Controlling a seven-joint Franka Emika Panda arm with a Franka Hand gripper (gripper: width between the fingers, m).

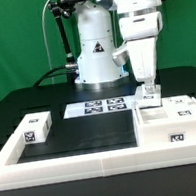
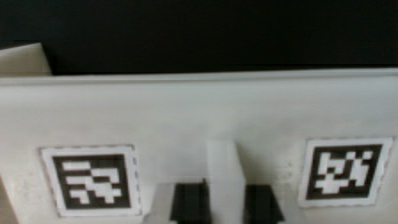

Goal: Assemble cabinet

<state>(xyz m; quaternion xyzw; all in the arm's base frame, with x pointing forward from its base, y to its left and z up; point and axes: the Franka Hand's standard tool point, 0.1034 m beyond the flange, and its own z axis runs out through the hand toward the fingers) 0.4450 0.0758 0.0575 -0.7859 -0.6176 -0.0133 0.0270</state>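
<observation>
Two-finger gripper (image 1: 147,88): jaws nearly together, pinching a small white plastic tagged panel (image 1: 149,99), thin edge between the dark fingers (image 2: 187,205). Panel stands on top of the white plastic box-like cabinet body (image 1: 172,124), on the exterior view's right. Small white tagged block (image 1: 35,128) lies well apart from that body, opposite side.

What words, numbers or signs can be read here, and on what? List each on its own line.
Words, brands, numbers: none readable anywhere.
Sign: a black triangle sign on the robot base; its symbol is too small to read.
Patterns, not text: square tags, four on the marker board, at least two on the white block, two on the white panel in the wrist view.
</observation>
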